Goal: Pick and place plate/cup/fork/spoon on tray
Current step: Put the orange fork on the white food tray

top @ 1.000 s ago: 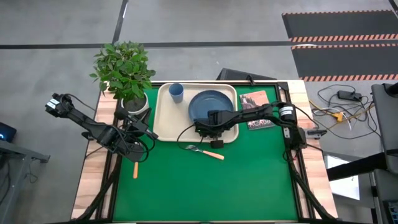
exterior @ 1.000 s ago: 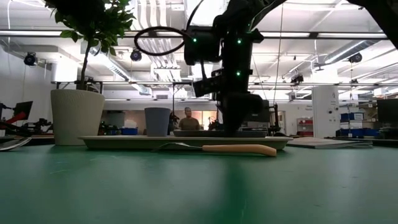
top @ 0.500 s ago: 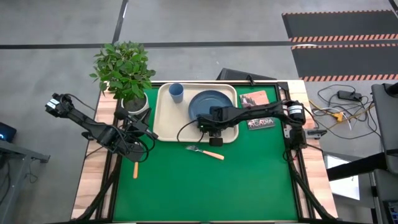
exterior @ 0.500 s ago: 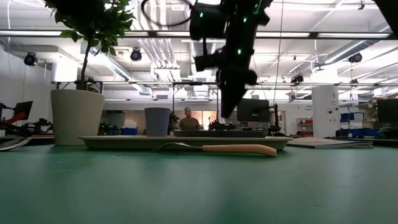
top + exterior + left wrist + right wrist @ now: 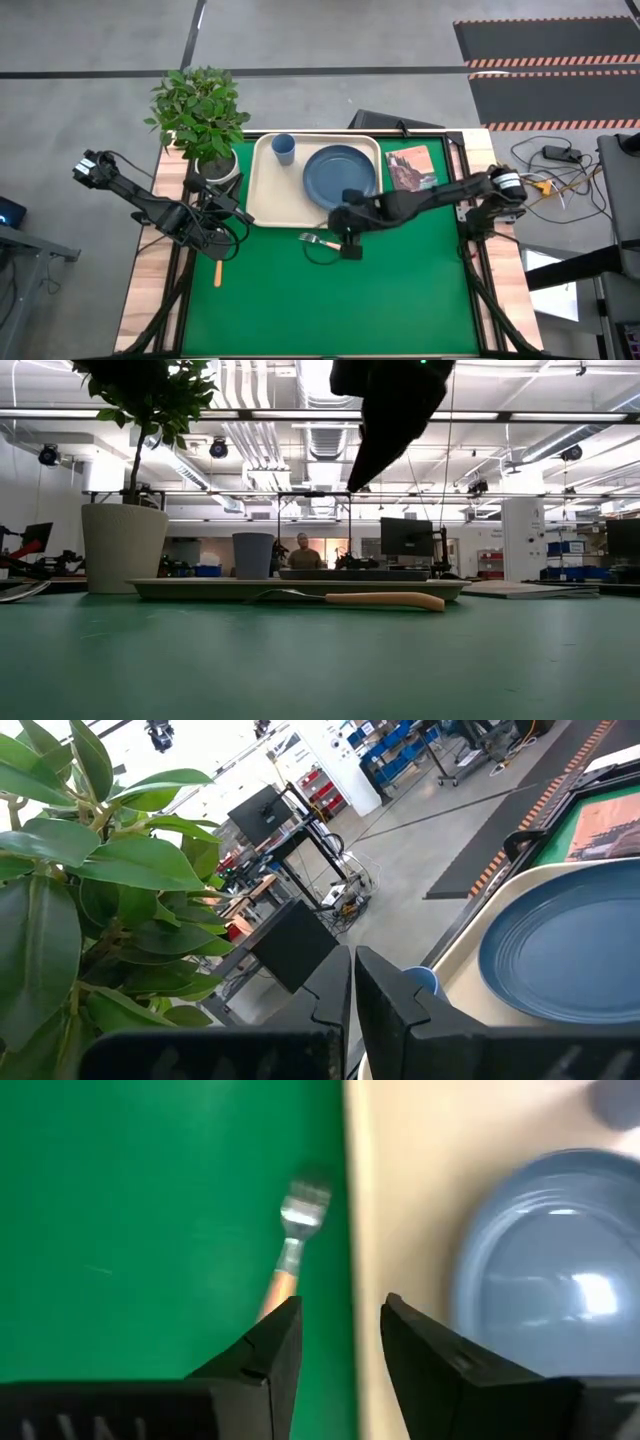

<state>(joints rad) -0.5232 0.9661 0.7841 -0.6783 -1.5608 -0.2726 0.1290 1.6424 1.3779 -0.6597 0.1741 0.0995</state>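
The dark blue plate (image 5: 340,174) and the small blue cup (image 5: 283,148) sit on the cream tray (image 5: 268,195). The fork (image 5: 318,239) lies on the green mat just before the tray's near edge, tines (image 5: 303,1206) toward the table's left. My right gripper (image 5: 348,245) hangs open above the fork's handle (image 5: 281,1287), well clear of the mat in the low view (image 5: 358,475). The spoon's orange handle (image 5: 217,272) lies at the mat's left edge by my left arm. My left gripper (image 5: 353,985) (image 5: 236,208) is shut and empty, left of the tray.
A potted plant in a white pot (image 5: 205,135) stands at the tray's far left corner. A picture-covered booklet (image 5: 410,167) lies right of the tray. The near half of the green mat (image 5: 330,310) is bare.
My right gripper has risen from the plate's near rim and gone toward the table's near edge, ending high above the fork. The plate stays on the tray, and the booklet's near end is now hidden under my right arm.
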